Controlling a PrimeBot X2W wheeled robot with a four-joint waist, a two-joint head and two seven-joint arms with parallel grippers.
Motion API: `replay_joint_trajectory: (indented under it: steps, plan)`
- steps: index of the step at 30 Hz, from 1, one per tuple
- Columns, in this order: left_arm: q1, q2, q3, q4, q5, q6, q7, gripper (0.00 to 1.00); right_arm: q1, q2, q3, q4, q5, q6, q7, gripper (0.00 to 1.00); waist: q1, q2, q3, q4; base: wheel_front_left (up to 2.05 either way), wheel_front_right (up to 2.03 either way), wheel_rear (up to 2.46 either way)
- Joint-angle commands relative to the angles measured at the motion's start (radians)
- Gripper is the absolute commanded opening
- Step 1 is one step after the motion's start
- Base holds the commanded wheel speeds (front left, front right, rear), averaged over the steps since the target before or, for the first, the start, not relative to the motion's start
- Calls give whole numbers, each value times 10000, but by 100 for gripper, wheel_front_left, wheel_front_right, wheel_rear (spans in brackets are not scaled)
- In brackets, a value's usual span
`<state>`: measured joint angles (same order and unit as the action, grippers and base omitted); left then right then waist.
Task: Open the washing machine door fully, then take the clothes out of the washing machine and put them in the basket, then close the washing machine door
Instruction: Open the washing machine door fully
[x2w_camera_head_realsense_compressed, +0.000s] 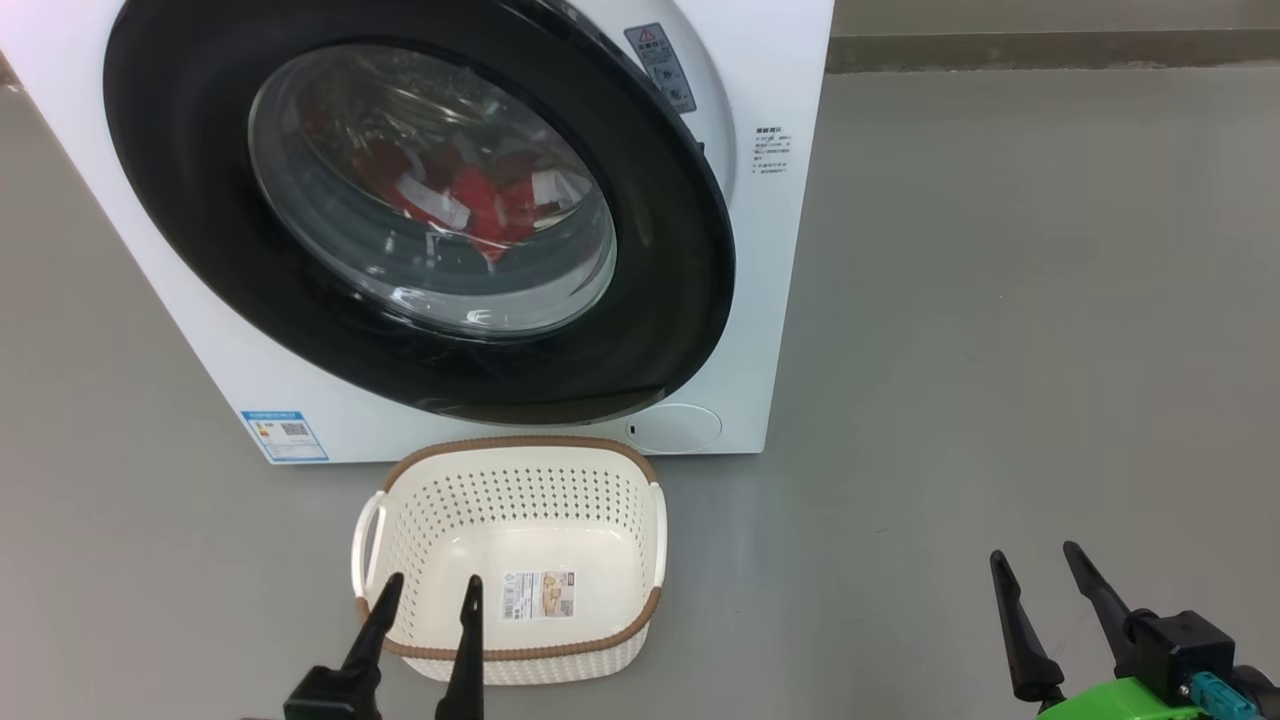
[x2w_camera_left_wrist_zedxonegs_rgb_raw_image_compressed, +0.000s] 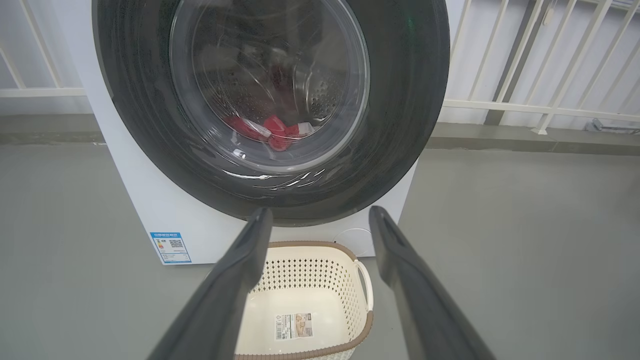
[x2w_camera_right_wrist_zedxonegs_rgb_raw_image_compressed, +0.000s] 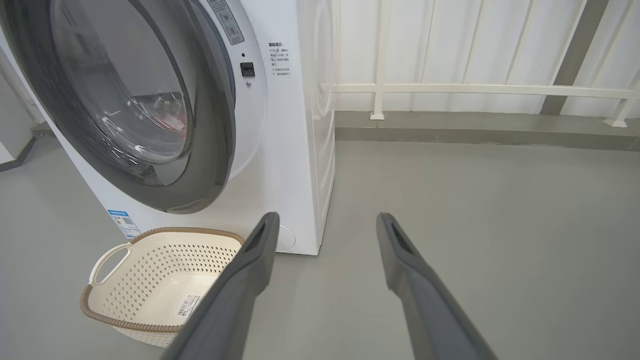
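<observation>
Behind the basket (x2w_camera_head_realsense_compressed: 520, 445), the washing machine door (x2w_camera_head_realsense_compressed: 200, 200) stands slightly ajar; left end effector (x2w_camera_head_realsense_compressed: 432, 580) and right end effector (x2w_camera_head_realsense_compressed: 1033, 552) hang released, empty; best hook its free right edge, swing wide

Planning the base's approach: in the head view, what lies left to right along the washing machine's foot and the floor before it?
Blue rectangular label, cream perforated plastic basket with brown rim, small round white flap, dark-fingered right gripper.
</observation>
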<state>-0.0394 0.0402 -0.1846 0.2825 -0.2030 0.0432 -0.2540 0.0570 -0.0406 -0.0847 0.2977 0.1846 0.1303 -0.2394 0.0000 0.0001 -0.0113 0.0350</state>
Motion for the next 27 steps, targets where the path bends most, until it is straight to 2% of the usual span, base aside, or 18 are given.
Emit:
replay_joint_trajectory:
  steps: [1, 23, 24, 25, 27]
  plan:
    - [-126, 101, 315, -185, 9, 53, -78, 100, -166, -102, 261, -142, 66, 4, -167, 100, 0, -1, 0, 0, 0, 0, 0]
    - [-163, 101, 252, -102, -83, 109, -78, 100, -412, -98, 354, 124, 272, 4, -218, 100, 0, -1, 43, 17, 0, 0, 0]
    - [-168, 101, 252, -103, -87, 115, -78, 100, -422, -98, 360, 130, 313, 4, -218, 42, 0, -1, 46, 17, 0, 0, 0]
    - [-172, 101, 249, -105, -89, 118, -78, 100, -430, -98, 363, 131, 305, 4, -219, 0, 0, -1, 50, 18, 0, 0, 0]
    - [-184, 101, 242, -111, -94, 121, -78, 100, -440, -97, 417, 161, 405, 4, -219, 0, 0, -1, 63, 20, 0, 0, 0]
